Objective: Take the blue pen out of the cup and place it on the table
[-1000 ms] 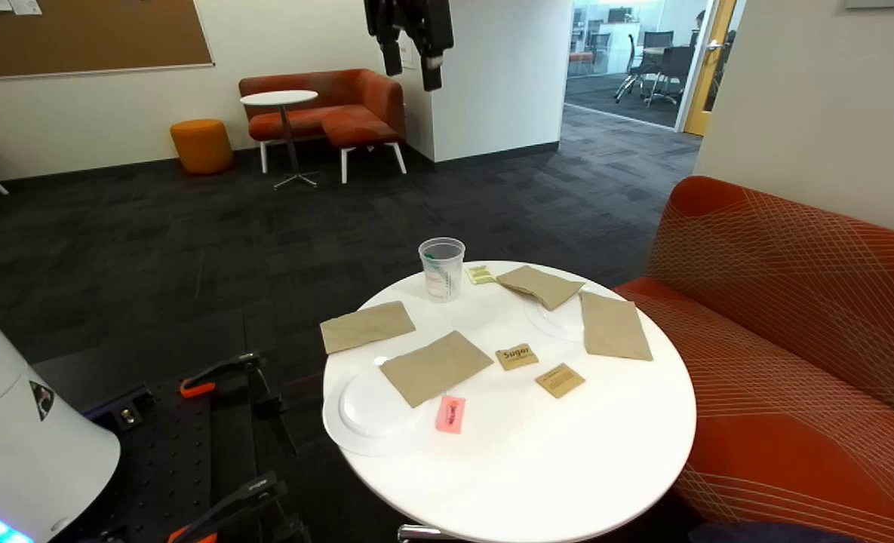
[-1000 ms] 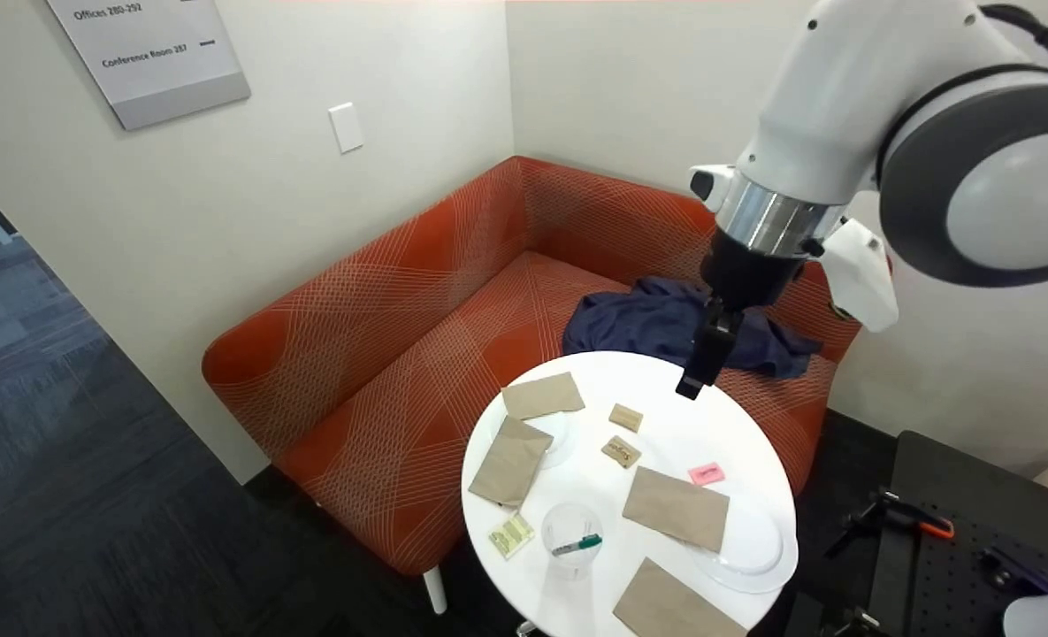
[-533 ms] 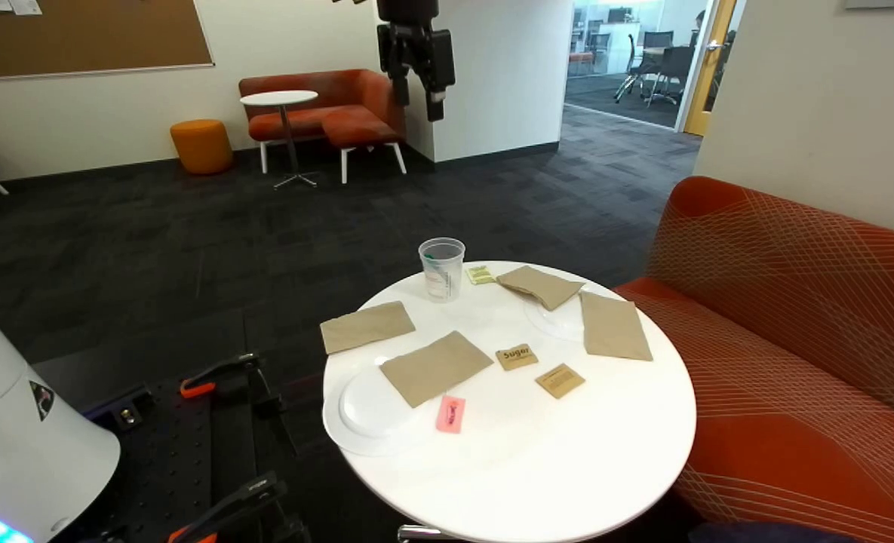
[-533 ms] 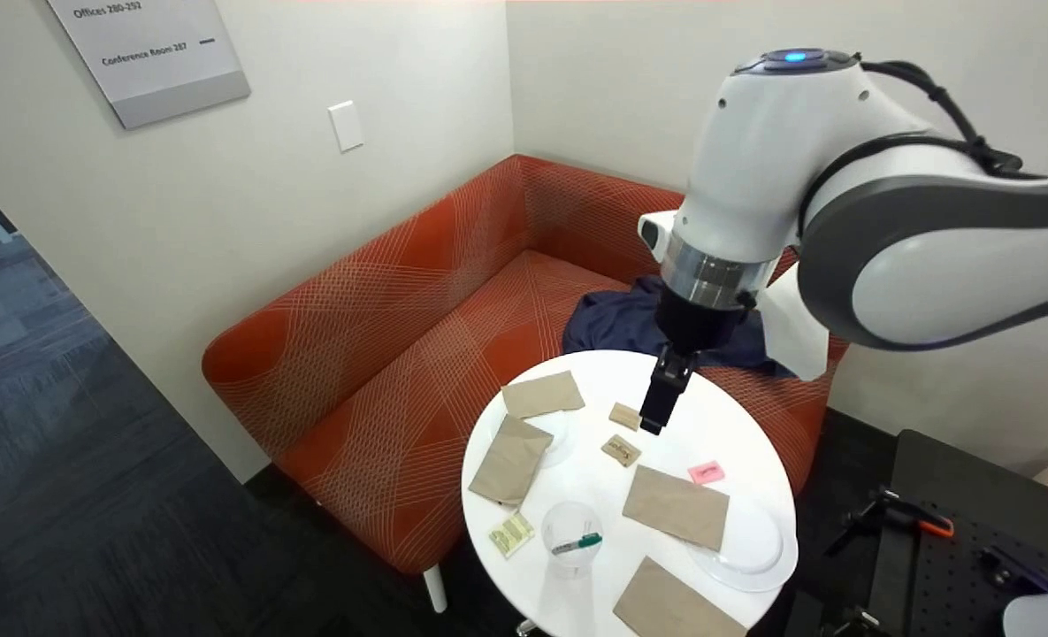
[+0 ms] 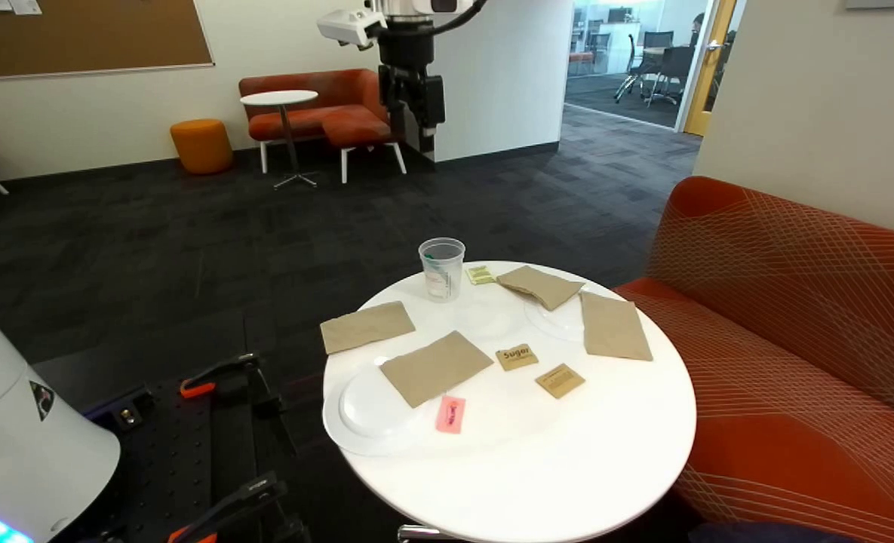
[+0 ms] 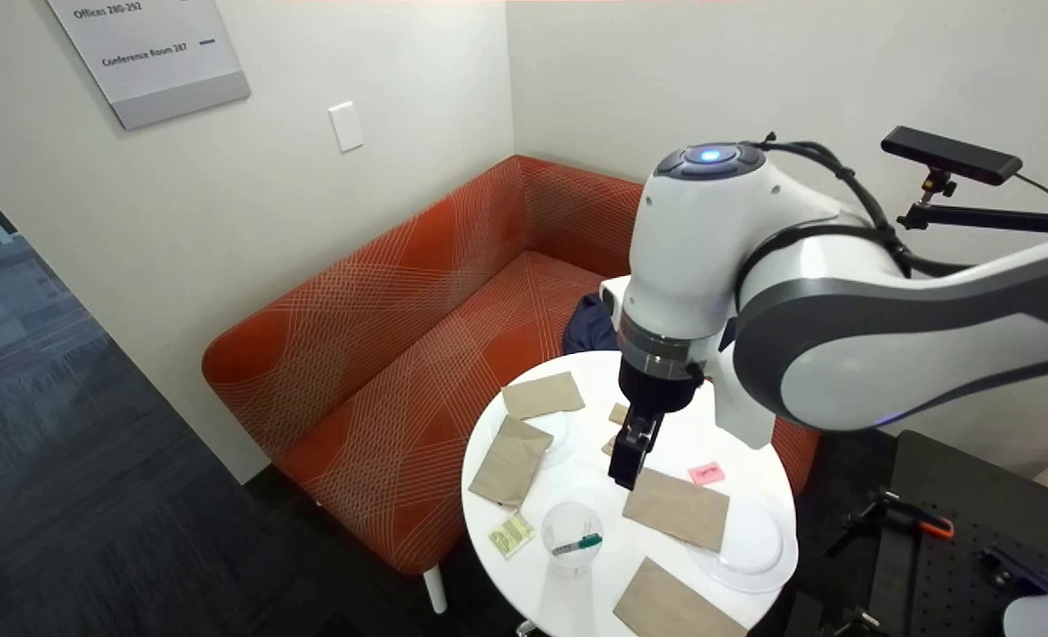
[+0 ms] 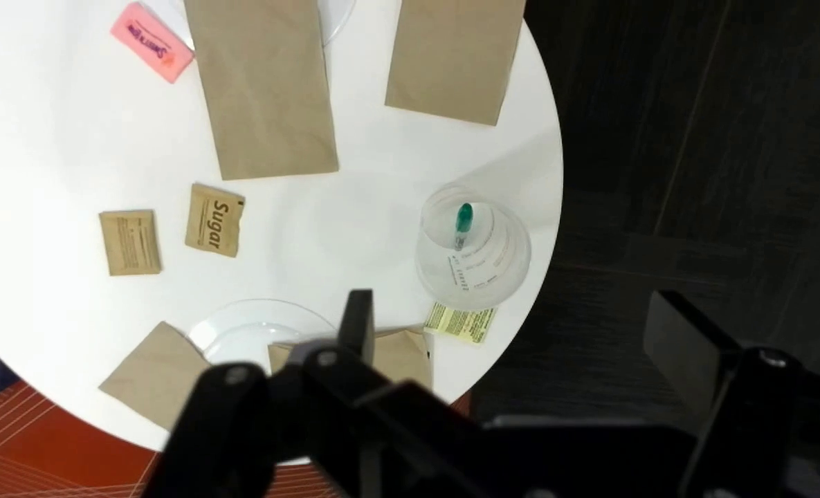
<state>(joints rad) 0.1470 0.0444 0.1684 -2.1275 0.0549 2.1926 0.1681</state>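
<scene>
The clear cup [image 5: 442, 283] stands upright near the edge of the round white table [image 5: 582, 460]. It also shows in an exterior view [image 6: 562, 520] and in the wrist view [image 7: 499, 273]. The pen [image 7: 463, 218] leans inside the cup; its cap looks teal-green and its body greyish. The pen also shows in an exterior view [image 6: 579, 544]. My gripper [image 5: 414, 136] is high above the table, pointing down, and touches nothing. In the wrist view the gripper [image 7: 512, 301] has its fingers wide apart with nothing between them. The cup appears ahead of the left finger.
Several brown paper pieces [image 5: 436, 368] lie around the cup. A yellow packet [image 7: 461, 322] lies beside it. Sugar packets [image 7: 214, 220], a pink packet [image 7: 153, 41] and clear lids [image 6: 749, 540] are on the table. A red couch [image 6: 400, 416] borders the table.
The arm has moved down and across the table toward the cup, with its fingers apart throughout. The cup, pen and table items have not moved.
</scene>
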